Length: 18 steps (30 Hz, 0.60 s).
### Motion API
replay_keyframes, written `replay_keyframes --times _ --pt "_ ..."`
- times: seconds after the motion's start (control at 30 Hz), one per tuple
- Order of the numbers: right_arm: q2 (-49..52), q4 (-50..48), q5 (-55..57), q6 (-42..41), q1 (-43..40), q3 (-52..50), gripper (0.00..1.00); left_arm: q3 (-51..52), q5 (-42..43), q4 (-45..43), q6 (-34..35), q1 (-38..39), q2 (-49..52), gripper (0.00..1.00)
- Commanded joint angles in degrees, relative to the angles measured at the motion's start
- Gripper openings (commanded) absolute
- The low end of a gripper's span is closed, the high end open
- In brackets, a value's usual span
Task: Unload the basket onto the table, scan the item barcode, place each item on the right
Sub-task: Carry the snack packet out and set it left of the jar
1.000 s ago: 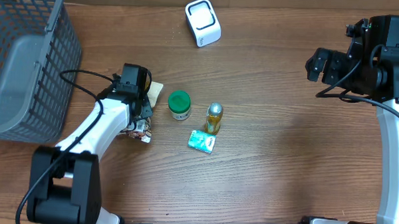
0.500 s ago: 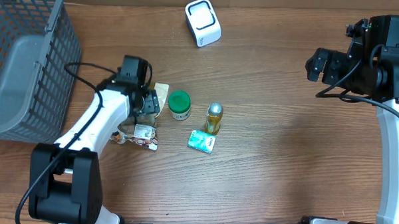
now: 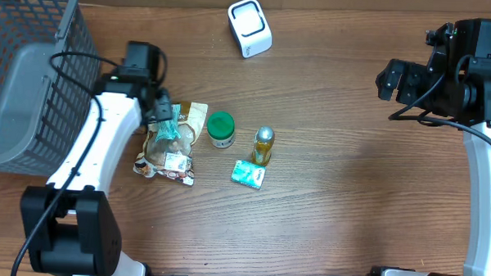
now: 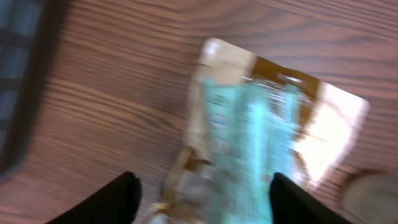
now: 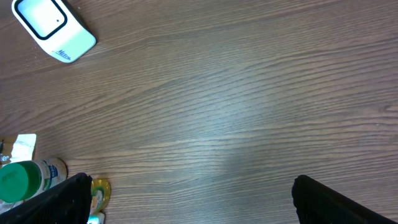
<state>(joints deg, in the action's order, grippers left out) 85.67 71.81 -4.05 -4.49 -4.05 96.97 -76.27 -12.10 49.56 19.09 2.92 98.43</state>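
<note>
A brown and teal snack bag (image 3: pixel 170 142) lies flat on the wooden table; the left wrist view shows it blurred (image 4: pixel 261 124). My left gripper (image 3: pixel 159 110) hovers over the bag's far end, open, its fingers (image 4: pixel 127 196) standing wide to either side of the bag without gripping it (image 4: pixel 208 199). The white barcode scanner (image 3: pixel 249 27) stands at the far middle of the table, also seen in the right wrist view (image 5: pixel 53 28). My right gripper (image 3: pixel 395 82) hangs open at the far right with only bare wood between its fingertips (image 5: pixel 193 205).
A green-capped jar (image 3: pixel 220 129), a small yellow bottle with a silver cap (image 3: pixel 263 145) and a teal packet (image 3: pixel 247 173) sit just right of the bag. A grey mesh basket (image 3: pixel 26 81) fills the left edge.
My left gripper has opened and risen over the snack bag, and is now closing again. The bag now lies mostly uncovered on the table. The right arm has not moved.
</note>
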Motion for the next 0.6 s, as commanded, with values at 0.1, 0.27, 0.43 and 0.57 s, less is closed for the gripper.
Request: replay_keyframes --times 0.1,0.27,0.43,0.57 --pt "-0.72 -0.13 0.57 -0.17 -0.11 1.25 1.0 -0.68 -0.96 0.0 -4.66 -4.31 0.98 0.6" --pt "-0.72 -0.11 0.57 -0.17 -0.11 1.25 1.0 -0.15 -0.92 -0.02 -8.59 -4.26 4.46 0.62" --pt "-0.72 -0.11 0.57 -0.17 -0.11 1.25 1.0 0.04 0.66 -0.24 -8.66 -4.15 9.55 0.63" --pt "-0.72 -0.11 0.57 -0.17 -0.11 1.25 1.0 0.04 8.04 -0.55 -11.28 -3.17 12.39 0.64"
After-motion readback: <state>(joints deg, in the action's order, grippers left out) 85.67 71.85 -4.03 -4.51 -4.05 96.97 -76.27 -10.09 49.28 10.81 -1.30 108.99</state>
